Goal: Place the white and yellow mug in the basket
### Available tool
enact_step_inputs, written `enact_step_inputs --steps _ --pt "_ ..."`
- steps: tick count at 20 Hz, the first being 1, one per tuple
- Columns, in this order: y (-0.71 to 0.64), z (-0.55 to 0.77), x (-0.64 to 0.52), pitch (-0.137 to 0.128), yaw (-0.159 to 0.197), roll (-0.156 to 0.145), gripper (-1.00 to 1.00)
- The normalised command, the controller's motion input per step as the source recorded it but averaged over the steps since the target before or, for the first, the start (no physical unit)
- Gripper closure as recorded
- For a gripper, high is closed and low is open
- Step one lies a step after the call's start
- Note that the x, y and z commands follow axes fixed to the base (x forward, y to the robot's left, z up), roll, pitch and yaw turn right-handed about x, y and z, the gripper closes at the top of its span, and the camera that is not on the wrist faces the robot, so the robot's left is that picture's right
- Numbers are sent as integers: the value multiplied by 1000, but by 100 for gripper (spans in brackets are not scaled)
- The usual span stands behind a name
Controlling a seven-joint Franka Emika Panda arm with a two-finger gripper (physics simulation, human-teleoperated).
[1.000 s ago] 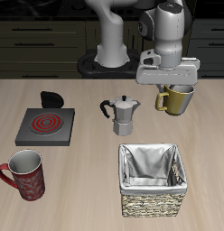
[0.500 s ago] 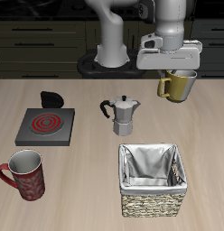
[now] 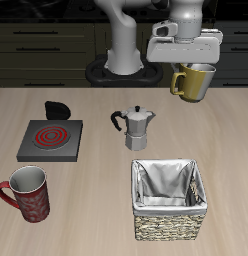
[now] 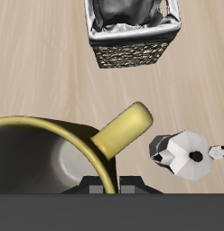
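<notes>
1. Claw point(image 3: 195, 62) clamped on the rim of the white and yellow mug point(image 3: 195, 82); the mug hangs under it, upper right of the exterior frame, lifted clear of the counter point(image 3: 86, 205).
2. Mug upright or near it, handle point(image 3: 177, 84) sticking out toward frame left, on the moka pot point(image 3: 137, 127) side. Wrist view shows the same: yellow handle point(image 4: 123, 132) jutting from the rim, pale interior visible, claw fingertips visible at the bottom edge.
3. Key relation: basket point(image 3: 169, 198) sits lower right of the exterior frame, almost straight below the mug in the picture, a bit toward frame left. So the carry likely runs toward the counter's front edge, with a small sideways shift.
4. Basket opening faces up and is wider than the mug; grey-white lining shows, nothing seen inside.
5. Moka pot stands between the two, off to frame left of the direct line; path probably clears it, spout side is the closest pass.
6. Red mug point(image 3: 28, 194) and burner plate point(image 3: 51, 139) are well apart at frame left, not in play.
</notes>
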Motion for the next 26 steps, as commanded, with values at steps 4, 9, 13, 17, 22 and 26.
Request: enact_step_inputs --steps 4,9,13,17,22,26 --pt "-128 271 196 -11 13 -33 100" --pt "-200 281 289 -9 21 -28 100" --pt "-153 149 338 7 4 -26 100" --pt "-130 47 348 33 -15 -19 100" --pt "-132 95 304 18 -13 -27 100" --pt "-160 160 313 13 -14 -32 100"
